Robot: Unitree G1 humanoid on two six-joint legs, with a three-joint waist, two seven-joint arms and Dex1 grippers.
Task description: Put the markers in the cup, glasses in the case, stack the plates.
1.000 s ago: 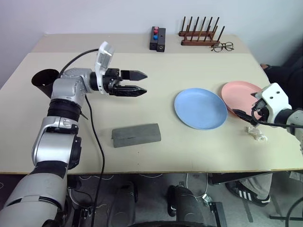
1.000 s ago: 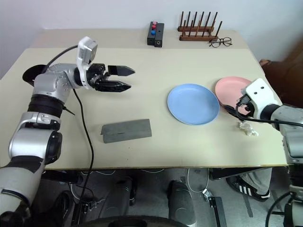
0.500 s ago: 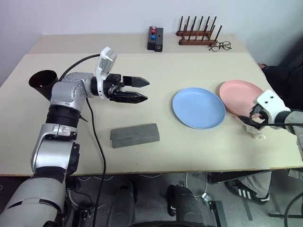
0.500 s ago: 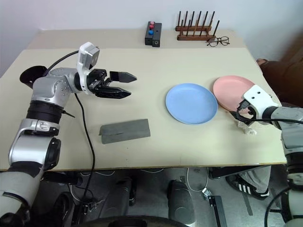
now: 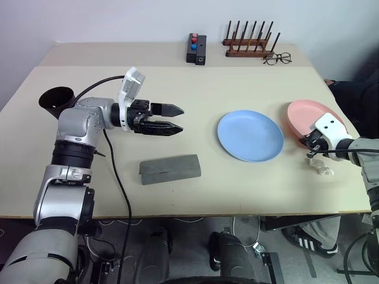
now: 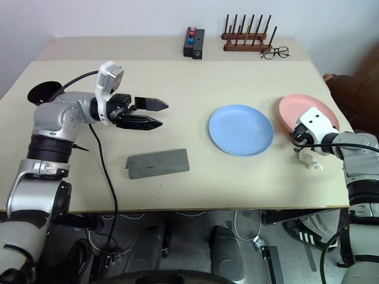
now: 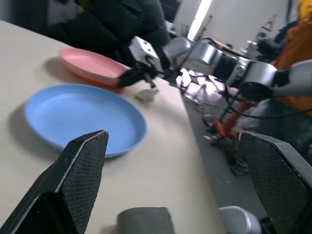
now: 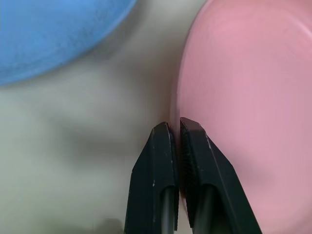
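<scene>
The pink plate point(image 5: 307, 115) lies at the table's right, beside the light blue plate point(image 5: 250, 135). My right gripper point(image 5: 309, 142) is shut on the pink plate's near rim point(image 8: 176, 105), one finger over the plate and one over the table. My left gripper point(image 5: 175, 119) hovers open and empty above the table's left middle, pointing toward the plates. The grey case point(image 5: 170, 168) lies closed near the front edge. The black cup point(image 5: 55, 97) stands at the far left. The markers are out of view, and the glasses lie at the back right.
At the back stand a wooden peg rack point(image 5: 249, 45), a black box with red and blue buttons point(image 5: 197, 48) and the wire-rimmed glasses point(image 5: 278, 58). A white crumpled scrap point(image 5: 320, 167) lies near my right gripper. A person in dark clothes point(image 5: 357, 89) sits at the right edge.
My right gripper has come down onto the pink plate's near rim and shut there. The left arm has stayed about where it was.
</scene>
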